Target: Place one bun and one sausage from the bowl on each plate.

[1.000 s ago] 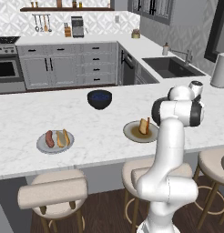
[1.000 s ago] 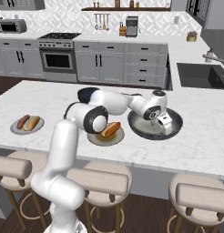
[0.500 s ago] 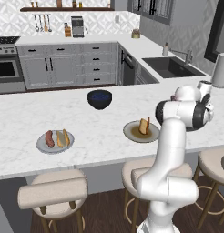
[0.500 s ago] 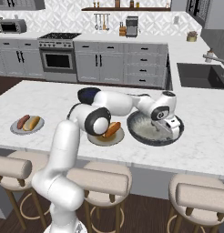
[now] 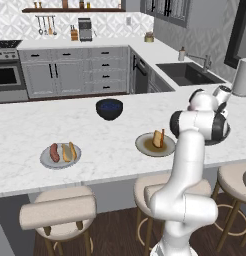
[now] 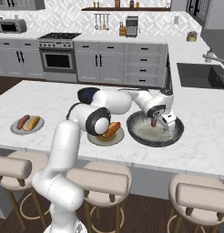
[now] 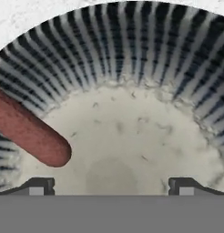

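Note:
My gripper (image 7: 111,187) is open, down inside the wide bowl (image 7: 132,59) with the ribbed wall and pale tan floor. One red-brown sausage (image 7: 29,132) lies against the wall, just outside one fingertip (image 7: 41,186); nothing sits between the fingers. From the right base view the gripper (image 6: 160,124) dips into the bowl (image 6: 174,136) beside the sausage (image 6: 153,122). The tan-centred plate (image 5: 145,147) holds a bun (image 5: 157,138). On the light grey plate (image 5: 45,161) lie a sausage (image 5: 54,152) and a bun (image 5: 70,150).
A small dark navy bowl (image 5: 109,108) stands mid-counter behind the plates. My arm's elbow (image 6: 98,120) hangs over the tan plate (image 6: 98,140). Stools (image 5: 57,212) line the counter's near edge. A sink (image 5: 187,72) lies at the back right.
The hand has shifted slightly over the big bowl and risen a little, close to the sausage. Its jaws have stayed open. Plates and food have not moved.

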You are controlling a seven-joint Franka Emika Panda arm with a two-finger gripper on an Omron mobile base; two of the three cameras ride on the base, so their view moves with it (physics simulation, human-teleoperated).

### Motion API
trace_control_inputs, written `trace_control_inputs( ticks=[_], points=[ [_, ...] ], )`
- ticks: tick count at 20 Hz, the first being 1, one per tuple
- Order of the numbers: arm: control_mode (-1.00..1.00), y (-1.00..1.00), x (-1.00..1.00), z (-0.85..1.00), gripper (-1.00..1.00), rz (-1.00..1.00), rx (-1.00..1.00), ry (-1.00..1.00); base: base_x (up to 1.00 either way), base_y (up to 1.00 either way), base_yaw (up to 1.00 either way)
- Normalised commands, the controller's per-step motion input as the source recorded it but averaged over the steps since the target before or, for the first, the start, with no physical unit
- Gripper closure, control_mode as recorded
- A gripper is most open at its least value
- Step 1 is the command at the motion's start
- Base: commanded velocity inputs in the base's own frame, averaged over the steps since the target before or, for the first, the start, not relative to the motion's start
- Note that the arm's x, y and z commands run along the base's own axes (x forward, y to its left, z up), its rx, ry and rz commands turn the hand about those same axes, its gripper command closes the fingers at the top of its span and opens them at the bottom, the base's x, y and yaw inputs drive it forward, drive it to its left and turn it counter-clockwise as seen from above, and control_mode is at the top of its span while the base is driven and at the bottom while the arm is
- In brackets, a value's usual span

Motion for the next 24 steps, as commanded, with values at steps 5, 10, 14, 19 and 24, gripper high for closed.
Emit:
trace_control_inputs(
  ticks=[5, 10, 14, 19, 24],
  points=[
    [-1.0, 0.02, 0.8, -0.18, -1.0, 0.16, -0.03, -0.02, 0.0, 0.0, 0.0],
    [-1.0, 0.24, -0.18, -0.14, -1.0, 0.18, -0.14, -0.02, 0.0, 0.0, 0.0],
    [-1.0, 0.07, -1.0, -0.33, -1.0, 0.34, -0.19, -0.1, 0.0, 0.0, 0.0],
    [-1.0, 0.16, -0.27, -0.26, -1.0, 0.24, -0.11, -0.15, 0.0, 0.0, 0.0],
    [-1.0, 0.05, 0.8, 0.2, -1.0, 0.07, 0.06, -0.18, 0.0, 0.0, 0.0]
  ],
)
